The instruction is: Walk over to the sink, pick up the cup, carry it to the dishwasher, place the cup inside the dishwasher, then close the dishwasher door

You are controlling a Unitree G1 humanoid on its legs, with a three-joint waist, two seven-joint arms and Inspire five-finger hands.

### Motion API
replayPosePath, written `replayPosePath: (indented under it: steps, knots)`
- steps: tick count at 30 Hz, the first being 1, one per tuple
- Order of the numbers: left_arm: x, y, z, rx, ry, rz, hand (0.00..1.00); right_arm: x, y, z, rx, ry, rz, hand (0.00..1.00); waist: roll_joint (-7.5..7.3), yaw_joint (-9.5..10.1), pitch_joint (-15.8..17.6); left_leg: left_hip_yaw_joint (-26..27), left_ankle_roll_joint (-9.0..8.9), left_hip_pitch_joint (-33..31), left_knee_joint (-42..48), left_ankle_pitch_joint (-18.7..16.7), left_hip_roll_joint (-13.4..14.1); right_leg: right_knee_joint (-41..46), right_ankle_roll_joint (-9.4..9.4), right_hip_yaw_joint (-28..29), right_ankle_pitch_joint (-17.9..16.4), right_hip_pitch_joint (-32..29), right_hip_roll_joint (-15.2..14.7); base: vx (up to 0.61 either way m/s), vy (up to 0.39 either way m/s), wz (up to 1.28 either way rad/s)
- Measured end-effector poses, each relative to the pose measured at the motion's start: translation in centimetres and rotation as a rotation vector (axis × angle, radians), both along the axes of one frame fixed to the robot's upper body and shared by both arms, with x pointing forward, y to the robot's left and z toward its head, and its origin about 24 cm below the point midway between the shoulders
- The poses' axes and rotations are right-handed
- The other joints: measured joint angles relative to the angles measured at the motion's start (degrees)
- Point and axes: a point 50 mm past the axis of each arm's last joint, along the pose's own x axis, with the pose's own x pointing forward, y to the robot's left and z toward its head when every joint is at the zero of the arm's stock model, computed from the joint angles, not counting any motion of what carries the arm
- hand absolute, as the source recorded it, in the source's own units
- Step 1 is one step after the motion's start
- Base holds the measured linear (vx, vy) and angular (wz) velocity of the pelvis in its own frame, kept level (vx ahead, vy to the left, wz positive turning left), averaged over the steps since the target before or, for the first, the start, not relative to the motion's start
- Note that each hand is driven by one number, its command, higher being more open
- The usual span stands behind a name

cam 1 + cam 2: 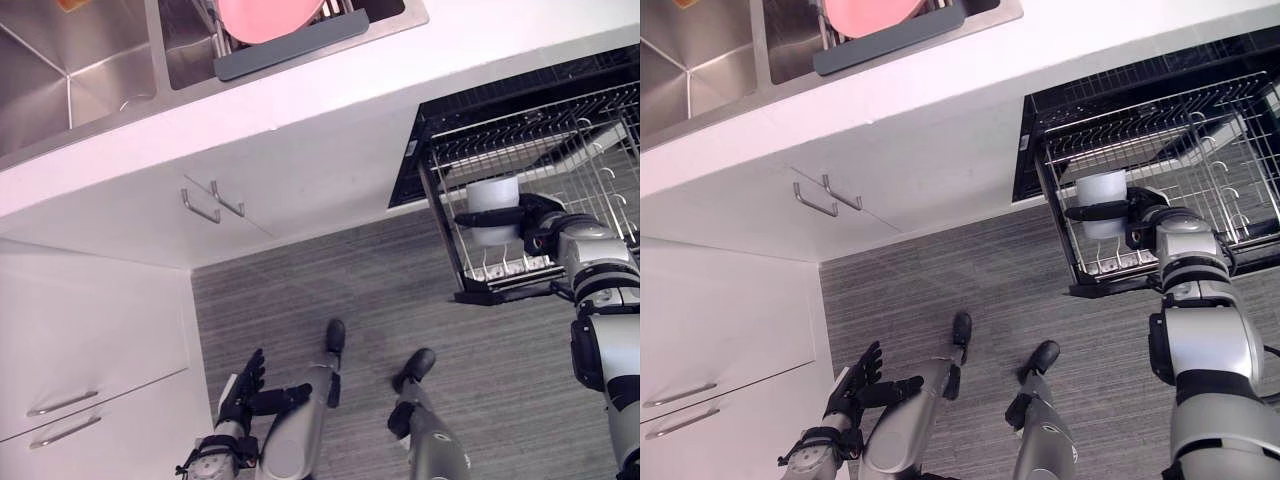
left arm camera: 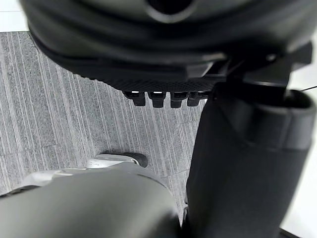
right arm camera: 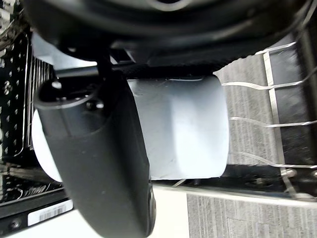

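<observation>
Kitchen with a grey floor (image 1: 330,290), a white table (image 1: 330,95) and an open dishwasher (image 1: 500,100) at the right.
White cupboards (image 1: 90,330) stand under the table, and a steel sink (image 1: 60,90) set into it holds a pink plate (image 1: 265,15). From the dishwasher a wire rack (image 1: 580,140) is drawn out over the floor. At the rack's left side sits the white cup (image 1: 493,193), with the right hand (image 1: 540,222) clamped round it, fingers across its wall; whether the cup rests on the wires cannot be told. Low beside the cupboards, the left hand (image 1: 242,390) hangs with its fingers apart and straight, holding nothing.
</observation>
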Motion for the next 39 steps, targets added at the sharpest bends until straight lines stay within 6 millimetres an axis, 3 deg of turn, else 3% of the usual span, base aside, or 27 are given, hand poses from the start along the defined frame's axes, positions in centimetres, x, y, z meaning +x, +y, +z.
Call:
replayPosePath:
  steps: [8, 16, 19, 24, 26, 27, 29, 30, 33, 37, 38, 39]
  knots:
    - [0.0, -0.1, 0.0, -0.01, 0.0, 0.005, 1.0, 0.7, 0.5, 2.1, -0.025, -0.04, 0.012, 1.0, 0.0, 0.13, 0.0, -0.18, -0.06, 0.1, -0.19, 0.05, 0.1, 0.02, 0.0, -0.22, -0.28, 0.11, 0.26, 0.03, 0.013, 0.01]
    - [0.0, -0.1, -0.1, -0.01, 0.004, 0.005, 1.0, 0.6, 0.5, 1.9, -0.043, -0.025, 0.014, 1.0, -0.13, 0.1, 0.02, -0.13, -0.29, 2.24, -1.3, 0.34, 0.21, 0.07, -0.2, -0.18, -0.46, 1.72, 0.35, 0.0, 0.023, 0.0]
    - [0.0, 0.1, -0.1, -0.003, 0.006, 0.011, 1.0, 0.5, 0.4, 1.7, -0.041, -0.044, 0.015, 1.0, -0.81, 0.11, 0.08, -0.04, -0.64, 3.67, -2.57, 0.88, 0.45, -0.05, -0.32, -0.1, -0.58, 2.52, 0.57, 0.01, 0.003, -0.01]
    - [-0.4, 1.5, -0.2, 0.028, 0.019, 0.071, 1.0, -0.9, 1.3, 1.0, -0.052, -0.242, 0.098, 1.0, -4.93, -0.7, -0.89, 1.28, -1.43, 7.49, -5.99, 1.52, 0.95, -1.04, -0.24, 0.95, -0.92, 4.51, 1.24, 0.05, 0.001, -0.11]
    - [-1.7, 2.6, -0.7, 0.041, 0.059, 0.14, 1.0, -2.6, 3.0, -0.2, 0.012, -0.37, 0.15, 1.0, -7.35, -2.7, -2.38, 2.14, -1.66, 10.07, -8.32, 1.7, 0.86, -1.11, 0.18, 1.71, -1.57, 5.63, 1.18, 0.12, 0.011, -0.19]
    - [-3.2, 3.4, -1.5, 0.042, 0.11, 0.202, 1.0, -4.7, 4.4, -2.5, 0.097, -0.44, 0.16, 1.0, -9.27, -4.37, -4.25, 2.76, -1.66, 12.24, -10.0, 1.69, 0.81, -1.06, 0.63, 2.2, -2.36, 6.77, 1.14, 0.18, 0.011, -0.18]
    - [-5.0, 4.2, -2.1, 0.044, 0.16, 0.264, 1.0, -7.2, 5.8, -5.3, 0.167, -0.457, 0.157, 1.0, -10.79, -6.11, -6.41, 2.91, -1.71, 14.26, -11.38, 1.53, 0.75, -0.82, 1.03, 2.29, -3.35, 7.98, 1.08, 0.21, 0.0, -0.11]
    - [-6.5, 4.7, -2.7, 0.047, 0.201, 0.315, 1.0, -9.4, 7.0, -7.4, 0.216, -0.454, 0.159, 1.0, -11.66, -7.57, -7.81, 2.93, -1.85, 16.22, -11.88, 0.99, 0.74, 0.24, 1.31, 2.6, -4.61, 9.13, 0.88, 0.18, -0.003, -0.09]
    - [-7.7, 4.7, -3.3, 0.058, 0.238, 0.35, 1.0, -11.3, 8.5, -8.8, 0.269, -0.445, 0.216, 1.0, -11.35, -8.45, -8.99, 2.91, -2.09, 17.88, -9.36, -1.43, 0.84, 1.91, 1.68, 2.78, -6.49, 11.36, 0.74, 0.11, 0.011, -0.04]
    - [-9.1, 4.0, -3.8, 0.027, 0.255, 0.436, 1.0, -12.0, 10.1, -7.2, 0.294, -0.549, 0.347, 1.0, -8.72, -8.11, -10.6, 2.49, -1.83, 16.96, -0.63, -7.01, 1.76, 2.58, 2.17, -0.52, -8.4, 16.15, 0.51, 0.06, 0.034, 0.38]
    - [-9.8, 3.7, -4.1, 0.031, 0.276, 0.43, 1.0, -12.4, 10.1, -6.3, 0.287, -0.609, 0.368, 1.0, -7.74, -8.41, -11.58, 9.14, -0.8, 17.09, 1.63, -9.07, 3.81, 2.84, 2.81, -3.02, -9.14, 17.88, -0.02, 0.09, 0.059, 1.07]
    - [-10.3, 3.2, -4.3, 0.04, 0.294, 0.408, 1.0, -13.2, 9.6, -5.3, 0.264, -0.674, 0.365, 1.0, -6.89, -8.94, -13.02, 15.04, -0.88, 17.23, 3.13, -9.42, 6.21, 3.53, 3.84, -6.13, -10.09, 19.39, -0.87, 0.1, 0.062, 1.23]
